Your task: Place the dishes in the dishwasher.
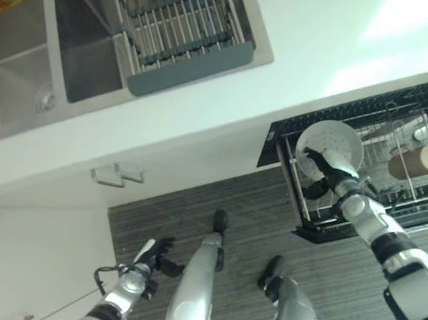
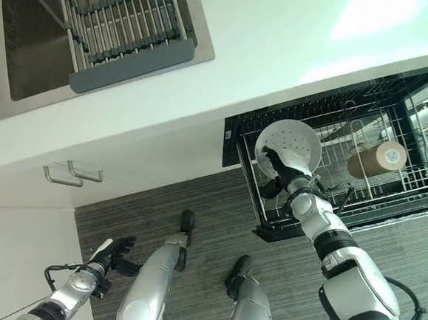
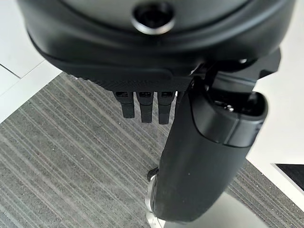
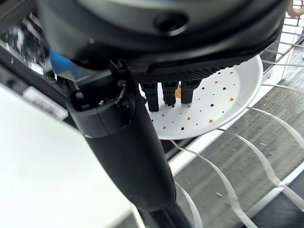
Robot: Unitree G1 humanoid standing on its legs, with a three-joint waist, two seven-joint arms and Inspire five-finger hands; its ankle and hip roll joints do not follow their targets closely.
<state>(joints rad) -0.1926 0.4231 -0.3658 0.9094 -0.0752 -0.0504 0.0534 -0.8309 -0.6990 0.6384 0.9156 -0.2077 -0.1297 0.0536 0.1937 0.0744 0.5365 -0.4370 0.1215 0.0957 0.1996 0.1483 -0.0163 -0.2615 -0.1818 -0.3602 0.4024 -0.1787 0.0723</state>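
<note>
A white plate (image 1: pixel 336 140) with small dots stands on edge at the left end of the pulled-out dishwasher rack (image 1: pixel 419 197). My right hand (image 1: pixel 323 171) is opening at its lower rim. In the right wrist view the fingers (image 4: pixel 165 92) lie on the plate's face (image 4: pixel 223 90) and the thumb (image 4: pixel 128 152) is on the near side, above the rack's white wires. My left hand (image 1: pixel 153 257) hangs low over the striped floor, open and holding nothing, with its fingers (image 3: pixel 142 107) relaxed.
A brown cup (image 1: pixel 420 161) lies on its side in the rack, right of the plate. The white counter (image 1: pixel 281 61) runs above the dishwasher. A steel sink (image 1: pixel 80 68) holds a grey drying rack (image 1: pixel 179 31). A cabinet handle (image 1: pixel 116 174) sticks out below the counter.
</note>
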